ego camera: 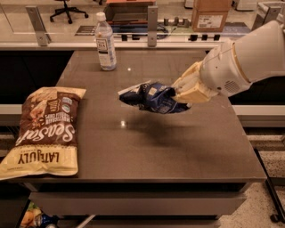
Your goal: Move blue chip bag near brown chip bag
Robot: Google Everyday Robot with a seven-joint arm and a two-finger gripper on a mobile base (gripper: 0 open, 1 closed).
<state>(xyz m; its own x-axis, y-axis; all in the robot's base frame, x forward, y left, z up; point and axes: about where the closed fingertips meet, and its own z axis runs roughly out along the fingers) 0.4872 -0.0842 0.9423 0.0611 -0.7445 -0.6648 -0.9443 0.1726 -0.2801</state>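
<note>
**Camera view: blue chip bag held in the air over mid-worktop, brown chip bag flat at lower left**

Lower left corner of the frame, below the worktop's front edge: some colourful packaging on the floor, too dim to name. Dark brown worktop (187, 142) fills most of the frame.

Brown chip bag (44, 129) lies flat at the lower left, along the worktop's left edge, near the front corner. Its cream-yellow ends point toward and away from the camera. "Sea Salt" script and "LATE JULY" lettering read upside down from here. Cannot tell whether its left side overhangs the edge.

Blue chip bag (153, 98) is at frame centre, crumpled, dark blue with white patches. It is off the surface: a soft shadow (151, 127) sits on the worktop below it, apart from the bag. It is well apart from the brown chip bag, to its right and farther back.

Gripper (180, 95) sits centre-right, cream-coloured fingers (189, 87) pinching the right end of the blue chip bag. The bag's free end sticks out to the left. White arm (249, 58) comes in from the upper right edge of the frame.

Farther back, upper left of centre: clear water bottle (105, 42) with a white cap, upright near the worktop's far edge, apart from both bags.

Behind the worktop: cardboard box (211, 13) at top right, office chair (67, 9) at top left.
</note>
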